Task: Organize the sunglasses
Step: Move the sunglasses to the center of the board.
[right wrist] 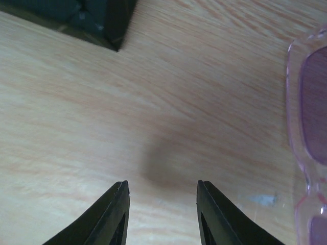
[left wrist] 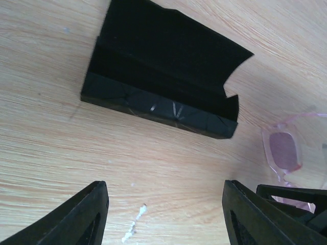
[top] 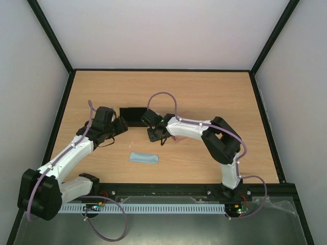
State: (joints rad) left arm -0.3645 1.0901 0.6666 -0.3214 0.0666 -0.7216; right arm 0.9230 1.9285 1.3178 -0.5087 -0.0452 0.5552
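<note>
We hold our left gripper (left wrist: 164, 189) spread over the desk (left wrist: 46, 127), nothing between its fingers, just short of the open black case (left wrist: 163, 76). Our right gripper (right wrist: 162, 189) is spread too, with only bare wood between its fingers. The sunglasses (left wrist: 284, 150) lie on the desk just past the case's right end, beside our right gripper and not between its fingers. A light blue cloth (top: 143, 158) lies nearer our bases, apart from the case.
</note>
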